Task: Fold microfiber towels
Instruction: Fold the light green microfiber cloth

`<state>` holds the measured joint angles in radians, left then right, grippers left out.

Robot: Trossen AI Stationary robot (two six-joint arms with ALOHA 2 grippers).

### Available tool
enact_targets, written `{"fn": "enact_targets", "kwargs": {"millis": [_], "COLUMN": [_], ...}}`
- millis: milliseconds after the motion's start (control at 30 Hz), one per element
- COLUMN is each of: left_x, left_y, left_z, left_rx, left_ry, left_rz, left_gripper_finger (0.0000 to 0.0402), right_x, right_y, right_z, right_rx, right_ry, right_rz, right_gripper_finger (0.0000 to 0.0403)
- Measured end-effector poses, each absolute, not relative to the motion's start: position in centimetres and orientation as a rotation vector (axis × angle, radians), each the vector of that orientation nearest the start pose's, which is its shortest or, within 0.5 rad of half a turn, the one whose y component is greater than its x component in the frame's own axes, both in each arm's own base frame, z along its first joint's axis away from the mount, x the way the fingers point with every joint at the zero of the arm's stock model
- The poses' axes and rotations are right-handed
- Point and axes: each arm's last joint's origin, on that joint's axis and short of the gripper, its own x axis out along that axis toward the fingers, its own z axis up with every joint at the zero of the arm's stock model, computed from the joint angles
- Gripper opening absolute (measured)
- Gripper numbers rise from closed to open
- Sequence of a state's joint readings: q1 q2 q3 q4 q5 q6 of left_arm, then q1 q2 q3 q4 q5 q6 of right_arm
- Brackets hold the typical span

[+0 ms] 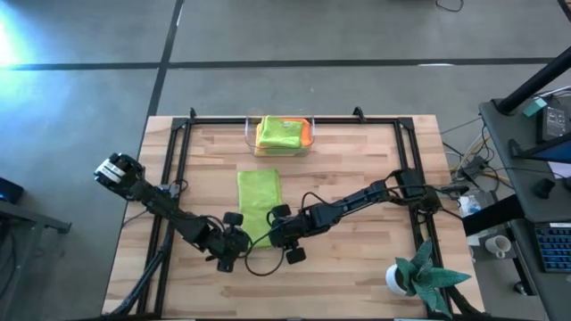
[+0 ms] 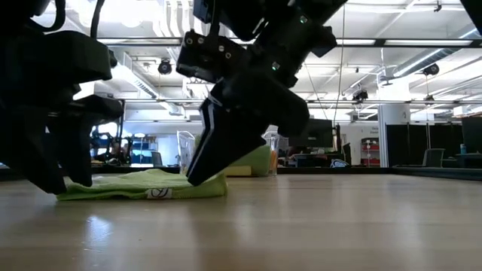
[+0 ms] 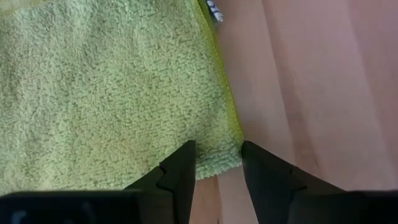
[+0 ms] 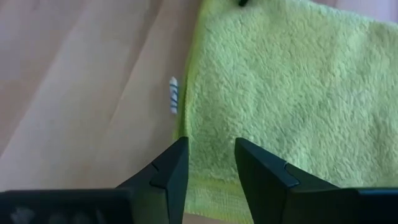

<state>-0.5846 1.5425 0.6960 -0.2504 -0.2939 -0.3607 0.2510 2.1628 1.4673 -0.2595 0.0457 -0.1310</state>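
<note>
A lime green microfiber towel (image 1: 259, 203), folded into a long strip, lies flat in the middle of the table with its white label (image 2: 158, 193) on the near short edge. My left gripper (image 3: 217, 171) is open at the towel's near left corner, which lies between the fingers. My right gripper (image 4: 210, 167) is open at the near right corner, one finger at the near edge and one over the cloth. Both point steeply down. More folded towels, orange and green (image 1: 282, 134), lie in the clear bin. My left gripper comes slanting down from the table's left, fingers astride the towel's near left corner (image 3: 229, 155), which lies flat on the table. Whether they touch the cloth I cannot tell. My right gripper comes slanting down from the right over the near right corner (image 4: 199, 186). One fingertip (image 2: 196, 178) reaches down to the towel's near end. Whether it touches the flat cloth I cannot tell.
The clear plastic bin (image 1: 250, 134) stands at the table's far edge, behind the towel. A teal spiky plant in a white pot (image 1: 412, 273) stands at the near right corner. Black frame rails (image 1: 177, 178) run along the table's sides. Bare wood lies to either side of the towel.
</note>
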Motion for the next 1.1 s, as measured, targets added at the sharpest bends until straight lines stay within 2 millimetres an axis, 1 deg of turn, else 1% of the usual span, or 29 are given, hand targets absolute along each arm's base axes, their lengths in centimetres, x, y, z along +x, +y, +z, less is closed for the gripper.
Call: {"fn": "enact_targets", "kwargs": {"millis": [100,267,367,500,733,933,1100], "left_x": [22.4,22.4,22.6,22.7,22.8,22.9,23.1], "left_y": [-13.8,-14.0,-14.2,-14.3,-14.4,-14.5,-14.7], "left_z": [13.9,14.0,14.3,14.4,14.6,15.4,15.7], "left_rx": [0.142,0.116,0.105,0.098,0.101,0.111,0.097], "left_ry": [1.018,1.035,1.028,1.030,1.032,1.084,1.084], "left_rz": [-0.080,-0.120,-0.133,-0.145,-0.153,-0.155,-0.166], "left_gripper_finger": [0.0116,0.0116,0.0116,0.0116,0.0116,0.0116,0.0116], "right_x": [43.4,43.4,43.4,43.4,43.3,43.3,43.2], "right_y": [10.9,11.1,11.1,11.0,11.1,11.1,11.3], "right_z": [13.1,13.1,13.1,13.3,13.3,13.2,13.2], "right_rx": [-0.255,-0.176,-0.131,-0.067,-0.067,-0.076,-0.063], "right_ry": [0.956,0.966,0.972,0.975,0.977,0.976,0.985], "right_rz": [0.247,0.263,0.247,0.213,0.215,0.220,0.241], "right_gripper_finger": [0.0123,0.0119,0.0124,0.0139,0.0167,0.0171,0.0171]}}
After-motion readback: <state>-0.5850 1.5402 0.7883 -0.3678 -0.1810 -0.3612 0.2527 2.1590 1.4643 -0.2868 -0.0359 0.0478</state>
